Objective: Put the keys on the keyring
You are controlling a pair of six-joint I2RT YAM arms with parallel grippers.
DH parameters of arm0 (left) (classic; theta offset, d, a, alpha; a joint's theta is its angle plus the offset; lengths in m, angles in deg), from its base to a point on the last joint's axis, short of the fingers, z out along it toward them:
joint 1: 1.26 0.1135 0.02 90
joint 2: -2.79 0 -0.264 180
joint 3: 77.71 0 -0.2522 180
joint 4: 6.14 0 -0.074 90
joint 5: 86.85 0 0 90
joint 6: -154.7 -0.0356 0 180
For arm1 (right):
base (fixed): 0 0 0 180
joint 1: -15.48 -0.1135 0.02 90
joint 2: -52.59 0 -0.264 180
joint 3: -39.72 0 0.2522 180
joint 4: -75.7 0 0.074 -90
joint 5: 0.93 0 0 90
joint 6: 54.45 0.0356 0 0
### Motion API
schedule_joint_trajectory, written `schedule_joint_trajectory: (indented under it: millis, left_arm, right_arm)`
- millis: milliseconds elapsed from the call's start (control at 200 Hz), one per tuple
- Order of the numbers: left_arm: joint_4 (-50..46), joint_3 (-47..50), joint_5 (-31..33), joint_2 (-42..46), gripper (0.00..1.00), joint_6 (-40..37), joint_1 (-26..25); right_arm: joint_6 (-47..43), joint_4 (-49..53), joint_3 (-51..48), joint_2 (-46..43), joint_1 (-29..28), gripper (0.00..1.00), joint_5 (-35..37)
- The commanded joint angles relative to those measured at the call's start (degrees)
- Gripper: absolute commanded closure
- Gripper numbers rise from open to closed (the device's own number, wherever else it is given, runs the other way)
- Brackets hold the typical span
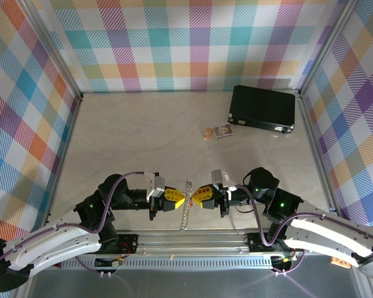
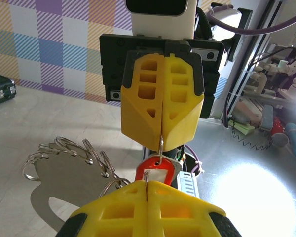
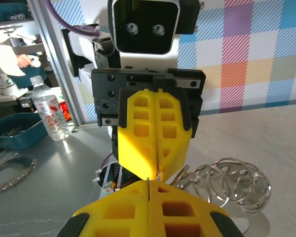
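The two hands meet tip to tip near the front edge of the surface (image 1: 143, 136), the left hand (image 1: 174, 198) on one side and the right hand (image 1: 202, 196) on the other. Both are closed nearly all the way, with hardly a gap between the yellow fingers. The key (image 2: 158, 170) sits right between the two tips, and its red head shows in the left wrist view. It looks like the left hand has the key pinched by its thin metal end, but that end is hidden, so I am not sure. The right hand nips a thin bit of wire that goes to the top of the red head. I think that wire is part of the keyring (image 1: 186, 210). The rest of the keyring, a bunch of silver loops, trails away beside the tips. The hands are likely held this close so the key can be slid onto the wire, which needs a tight grip on both bits. There is very little room between the tips, so any push or twist has to be tiny. Just behind the hands is a metal rail (image 1: 193, 239) at the front edge. Out ahead the surface is wide, with a small card (image 1: 221, 131) and a black case (image 1: 263, 108) close together at the far side
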Motion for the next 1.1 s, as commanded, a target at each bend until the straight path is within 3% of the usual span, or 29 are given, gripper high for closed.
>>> schedule_joint_trajectory:
  millis: [0, 725, 1095]
  left_arm:
    - [3.8, -1.6, -1.1, 0.4, 1.00, 0.1, -0.4]
    - [5.7, 0.7, 3.0, 2.9, 1.00, -0.3, -0.4]
    - [6.0, 1.2, 3.3, 2.8, 1.00, -0.6, -0.3]
  right_arm:
    - [-0.6, -3.2, 0.6, -0.6, -0.5, 1.00, 3.3]
    - [1.8, -2.1, 2.0, 1.7, -2.0, 1.00, 3.6]
    - [3.5, -7.7, -0.5, 1.0, -2.4, 1.00, 5.0]
